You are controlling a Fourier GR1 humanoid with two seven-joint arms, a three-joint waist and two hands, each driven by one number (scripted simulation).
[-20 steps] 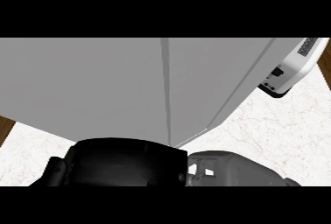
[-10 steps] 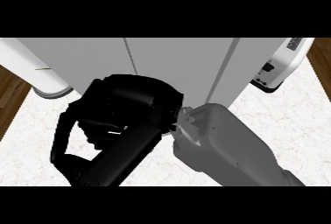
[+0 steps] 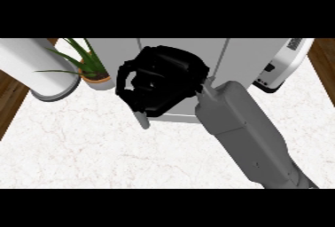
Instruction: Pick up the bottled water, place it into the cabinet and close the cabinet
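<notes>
Risen toward the cabinet [image 3: 183, 48], right hand [image 3: 160, 82] curls round what may be the hidden bottle.

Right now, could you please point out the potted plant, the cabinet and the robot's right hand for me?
Potted plant [image 3: 98, 79]: head view, on the pot's rim.
Cabinet [image 3: 245, 57]: head view, on its grey front panel.
Right hand [image 3: 160, 82]: head view, on the black hand's back.

Domestic kitchen: white marble counter [image 3: 91, 150] carrying a grey cabinet [image 3: 183, 48], a potted plant [image 3: 88, 66] and a white appliance [image 3: 285, 62], over wooden floor [image 3: 13, 95].
</notes>
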